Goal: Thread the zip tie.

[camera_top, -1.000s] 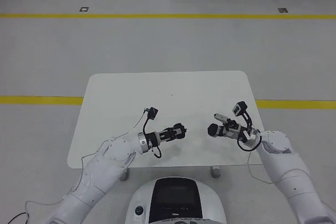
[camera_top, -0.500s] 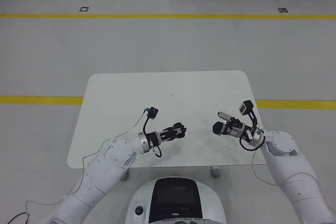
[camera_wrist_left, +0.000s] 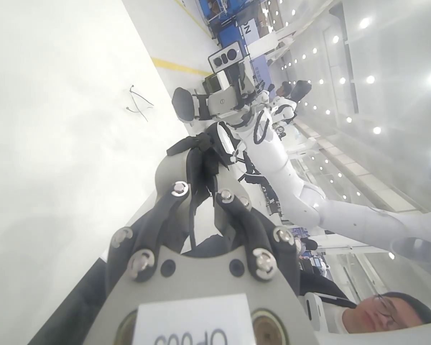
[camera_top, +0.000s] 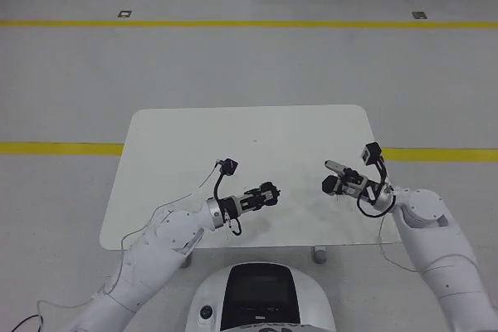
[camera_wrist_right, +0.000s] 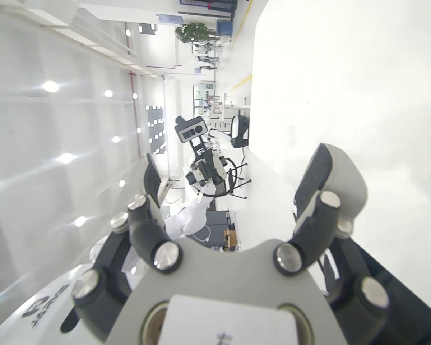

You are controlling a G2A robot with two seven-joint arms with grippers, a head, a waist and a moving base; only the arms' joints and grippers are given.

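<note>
Left gripper (camera_wrist_left: 200, 152) fingers pinch the black zip tie (camera_wrist_left: 181, 146) clear of the tabletop (camera_wrist_left: 57, 109), presented toward the right gripper (camera_wrist_right: 237, 174), whose fingers stand spread and empty, judged ready to take its tail

Bright, even indoor light from round ceiling lamps (camera_wrist_left: 370, 79), which flare into soft halos in both wrist views. Glare washes out the white desk (camera_top: 191, 141), shadows are faint, and wrist-view edges bow like a fisheye
</note>
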